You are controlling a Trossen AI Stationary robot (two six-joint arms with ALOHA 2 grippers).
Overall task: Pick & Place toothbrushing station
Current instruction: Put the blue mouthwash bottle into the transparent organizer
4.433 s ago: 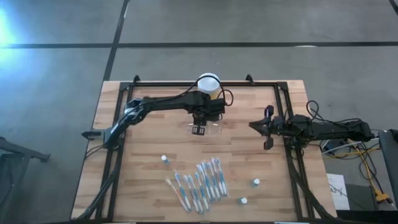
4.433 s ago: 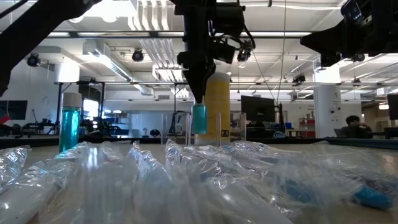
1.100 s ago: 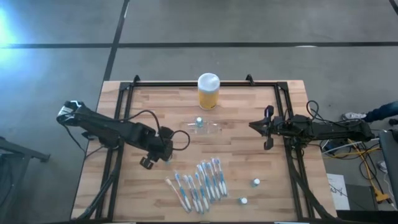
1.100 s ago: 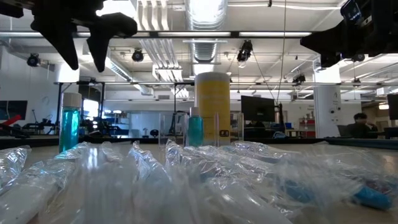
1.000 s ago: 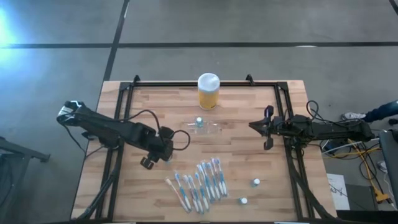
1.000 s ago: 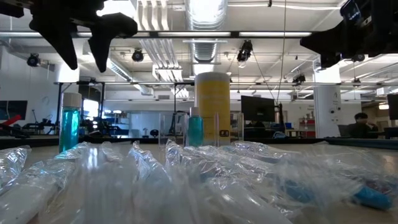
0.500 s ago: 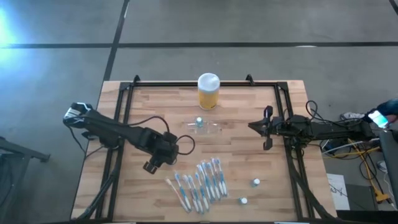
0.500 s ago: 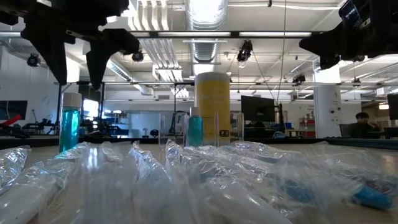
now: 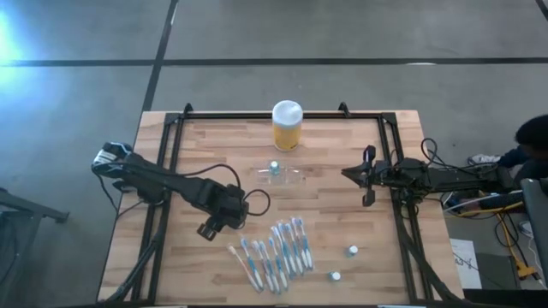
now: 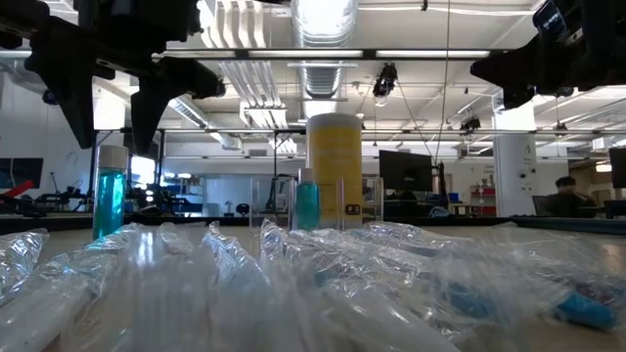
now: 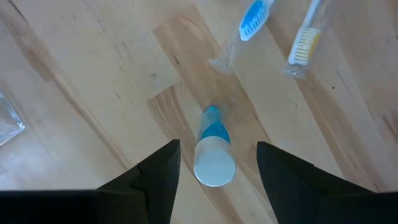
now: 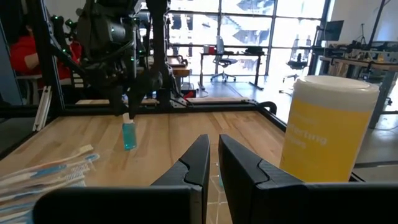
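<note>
I have the left gripper (image 9: 210, 228) hanging spread wide and empty right above a small blue bottle with a white cap (image 11: 213, 154), which stands upright on the wood between my two dark fingers (image 11: 155, 180) in the left wrist view. My worry is the descent: the bottle is narrow and tall, so if I come down off-centre one finger could clip the cap and tip it toward the wrapped toothbrushes (image 9: 274, 253) lying just beside it. Their loose plastic could also snag a fingertip. The toothbrushing station (image 9: 282, 174) sits well apart, near mid-table in front of the yellow jar (image 9: 287, 125), with one small bottle already standing in it; it is clear and hard to see against the wood, so a misjudged drop could knock it. The right gripper (image 9: 366, 174) waits pinched narrow at the right side of the table
</note>
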